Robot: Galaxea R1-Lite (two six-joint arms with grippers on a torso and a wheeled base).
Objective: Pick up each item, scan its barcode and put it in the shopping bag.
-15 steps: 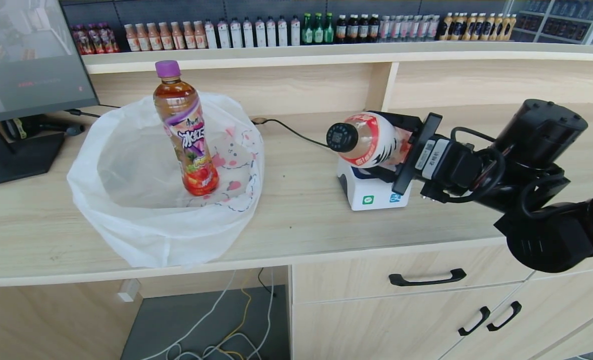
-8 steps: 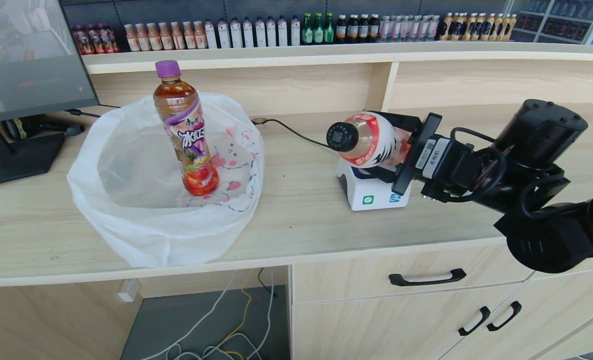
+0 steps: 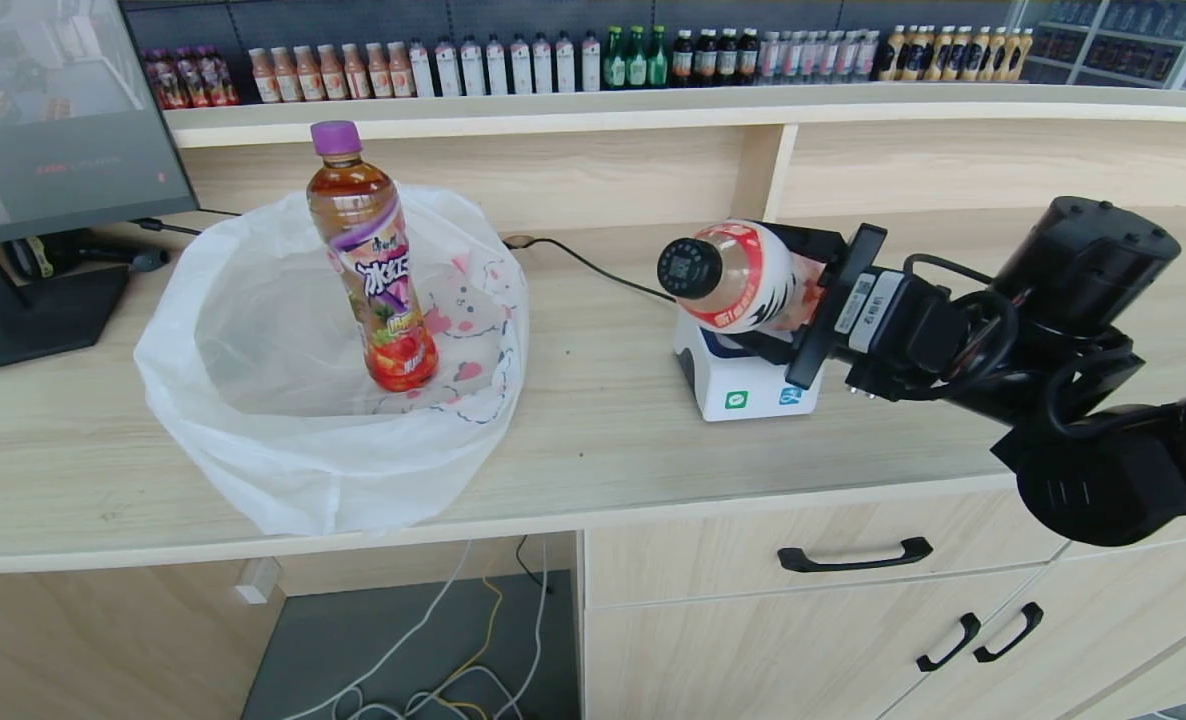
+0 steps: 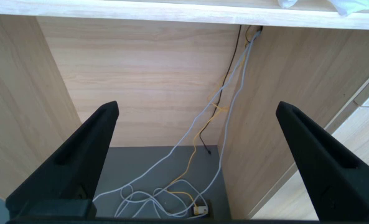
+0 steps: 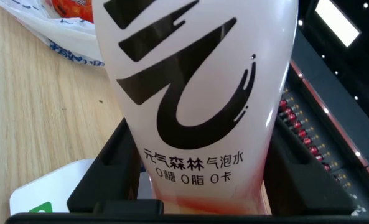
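Bottle (image 3: 743, 275) (the white one with the red band and black cap) is up in the air, lying on its side right over the scanner (image 3: 743, 385), not touching it as far as I can tell. The cap points toward the robot's left and a bit toward the camera. The right end effector (image 3: 778, 295) is clamped around the bottle's body, one finger on each side. From the right wrist cam you get the white label with the black swoosh (image 5: 196, 93) sitting snug between the two dark fingers (image 5: 103, 168), with a corner of the scanner underneath.

The scanner sits on the table (image 3: 603, 440), right of the middle. Well off to its left is the white bag (image 3: 283, 450), mouth wide open, with a tea bottle (image 3: 371, 260) standing upright inside, purple cap on top.

The left end effector (image 4: 196, 107) is down below the table edge with its fingers spread wide, nothing between them, facing the wooden nook where the cables (image 4: 215, 124) hang down.

A monitor (image 3: 43, 120) is at the far left, and a row of drinks (image 3: 573, 60) lines the back shelf.
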